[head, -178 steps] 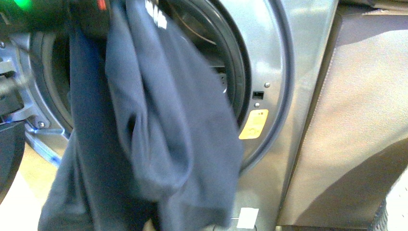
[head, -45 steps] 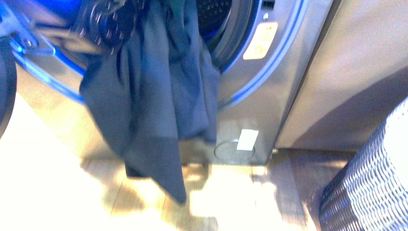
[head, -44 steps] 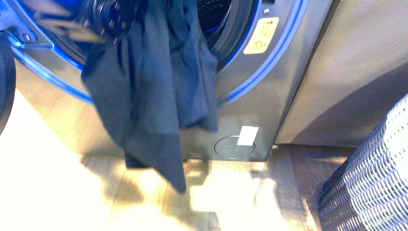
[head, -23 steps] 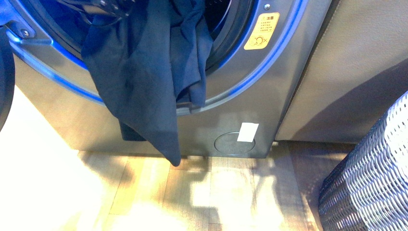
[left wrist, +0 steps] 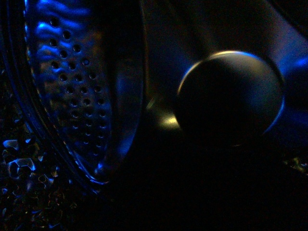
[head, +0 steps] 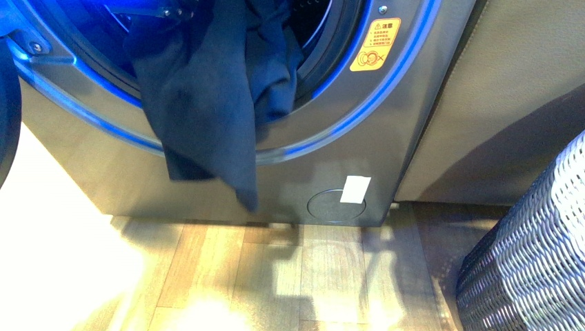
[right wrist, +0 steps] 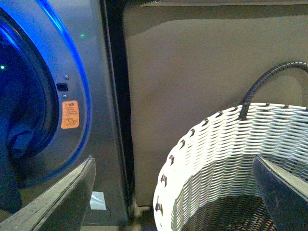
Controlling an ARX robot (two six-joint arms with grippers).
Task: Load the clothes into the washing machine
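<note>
The silver-grey washing machine [head: 359, 138] stands with its porthole lit blue. The dark navy clothes [head: 207, 103] hang out of the porthole, over the gasket and down the front panel. Their upper part reaches inside, where my left gripper holds them, hidden behind the fabric. The left wrist view is mostly dark; it shows only the perforated steel drum [left wrist: 72, 86], and the jaws are lost in shadow. My right gripper [right wrist: 175, 202] is open and empty, hovering over the white woven basket [right wrist: 207, 139]. The right wrist view also shows the washing machine [right wrist: 96, 72] and a fold of the clothes [right wrist: 19, 134].
A flat grey-brown box [head: 510, 89] stands against the machine's right side. The woven basket [head: 531, 262] sits on the wooden floor [head: 276, 276] at the lower right. The machine's open door [head: 7, 103] shows at the left edge.
The clothes have been drawn further up and into the porthole. Their hanging tail is shorter and no longer reaches the floor.
</note>
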